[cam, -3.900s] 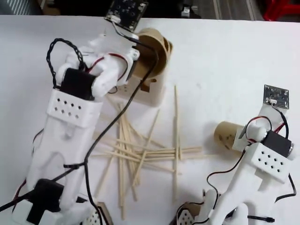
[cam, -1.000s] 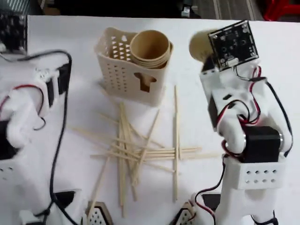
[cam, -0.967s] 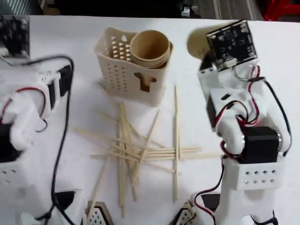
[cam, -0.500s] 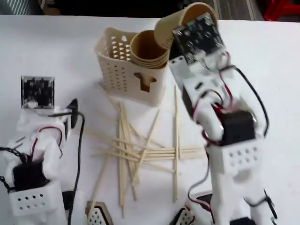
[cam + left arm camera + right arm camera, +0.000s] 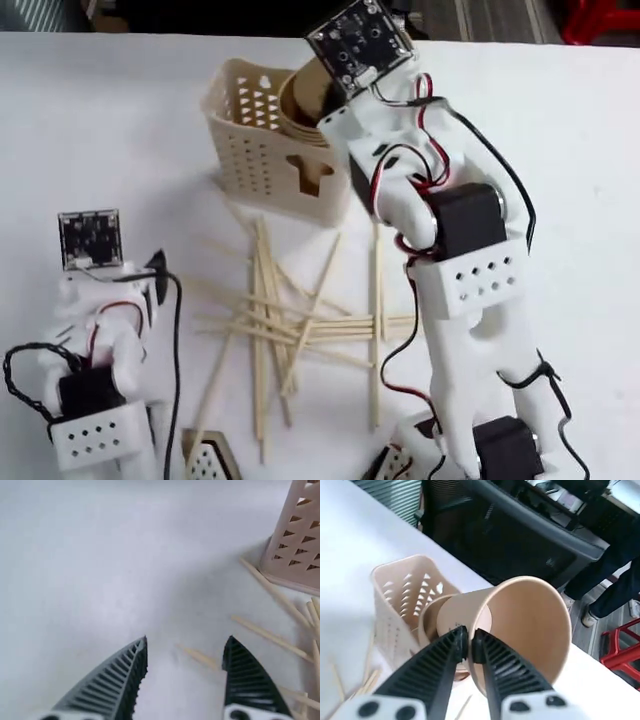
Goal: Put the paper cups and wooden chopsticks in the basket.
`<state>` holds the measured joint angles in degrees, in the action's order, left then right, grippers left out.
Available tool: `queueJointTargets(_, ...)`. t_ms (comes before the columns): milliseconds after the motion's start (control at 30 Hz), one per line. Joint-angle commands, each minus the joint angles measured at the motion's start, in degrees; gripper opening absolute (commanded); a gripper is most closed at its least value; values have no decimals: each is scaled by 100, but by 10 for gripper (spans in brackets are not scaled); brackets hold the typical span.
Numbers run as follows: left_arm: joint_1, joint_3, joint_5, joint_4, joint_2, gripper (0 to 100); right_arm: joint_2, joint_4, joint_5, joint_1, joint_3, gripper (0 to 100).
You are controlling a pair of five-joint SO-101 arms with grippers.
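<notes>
- We saw the right gripper (image 5: 467, 642) pinching the wall of the paper cup (image 5: 530, 625), which was tilted over the stacked cups (image 5: 429, 617) in the basket (image 5: 395, 587).
- The left gripper (image 5: 185, 652) stood spread at the near left.
- A second earlier, the cup hung right of the basket.

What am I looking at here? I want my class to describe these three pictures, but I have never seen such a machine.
These are two white robot arms, the left arm and the right arm, at a white table. One picture looks down from above; the other two come from a camera on each wrist, so each shows its own hand. On the table stands a perforated basket with nested cups inside, and wooden chopsticks lie scattered beside it. The right hand pinches the wall of a paper cup, tilted above the basket. The left hand is open and empty, low over the table near the chopsticks.
</notes>
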<state>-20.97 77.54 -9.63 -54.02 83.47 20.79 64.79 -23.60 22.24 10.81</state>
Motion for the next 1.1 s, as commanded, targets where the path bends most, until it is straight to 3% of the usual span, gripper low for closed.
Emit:
queueJointTargets(0,-57,176,97,97,382,248,-13,145,-114,4,237,19)
queueJointTargets(167,-57,598,97,88,945,248,-22,435,-774,48,229,29)
queueJointTargets(400,-57,826,97,-229,1622,248,-22,242,-457,251,229,205)
queueJointTargets(633,-66,941,88,-527,2114,248,-22,-224,-70,567,229,209)
queueJointTargets(1067,-66,941,88,-527,2114,248,-936,-224,-105,1262,53,208)
